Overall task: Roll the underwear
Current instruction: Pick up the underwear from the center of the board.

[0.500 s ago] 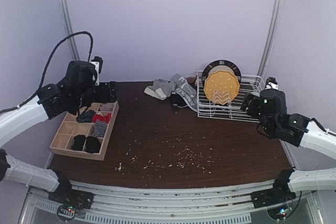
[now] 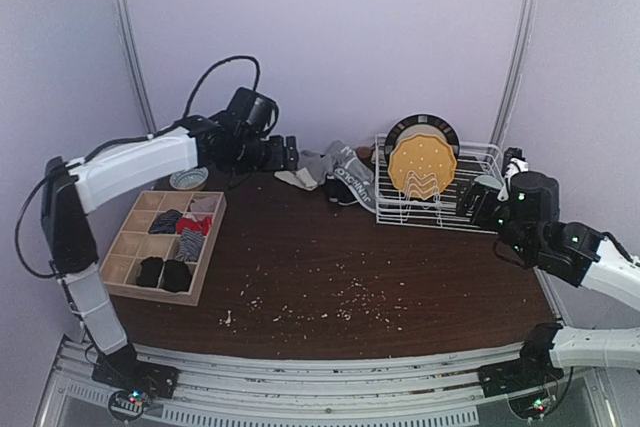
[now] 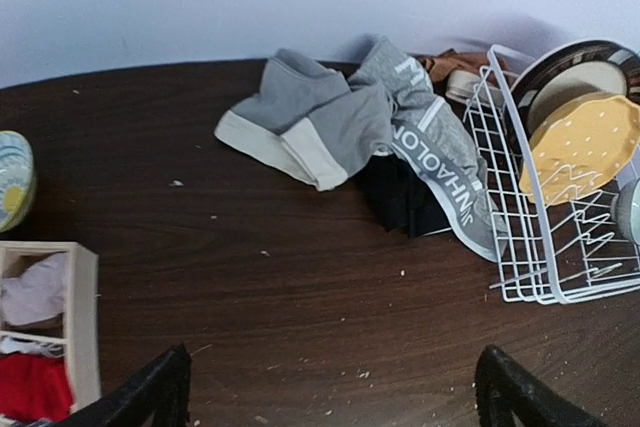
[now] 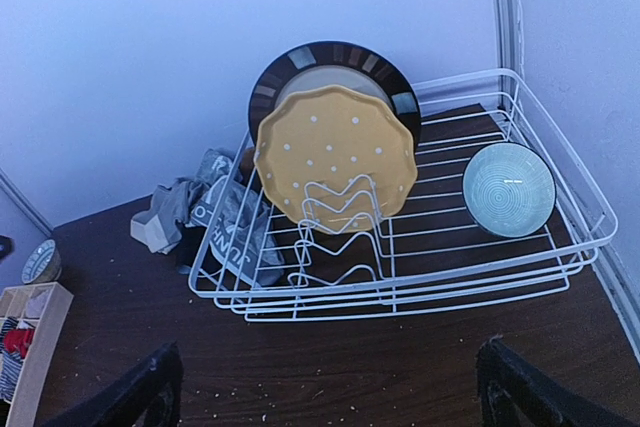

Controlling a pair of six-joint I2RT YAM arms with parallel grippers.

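Yellow plate [image 4: 335,152] in white rack [image 4: 400,299]

There were four underwear [image 3: 335,132] heaped just left of the one dish rack [image 4: 420,292], two plates [image 4: 335,152] in it, two bowls [image 4: 508,189] overall, and one divider box [image 2: 145,293].

Back wall [image 2: 330,37]: plain pale lilac, matte; side walls the same colour. Two thin metal posts run up it, one at 11 o'clock [image 2: 125,37], one at 1 o'clock [image 2: 520,37].

Table [image 2: 400,247]: dark brown wood grain, fills the middle. Pale crumbs [image 2: 350,297] scattered toward 6 o'clock.

White wire dish rack [image 2: 400,215] at 1–2 o'clock. Light wooden divider box [image 2: 210,247] at 9 o'clock.

Ribbed metal rail [image 2: 330,372] along the near edge, 6 o'clock.

Light even, cool, shadows soft.
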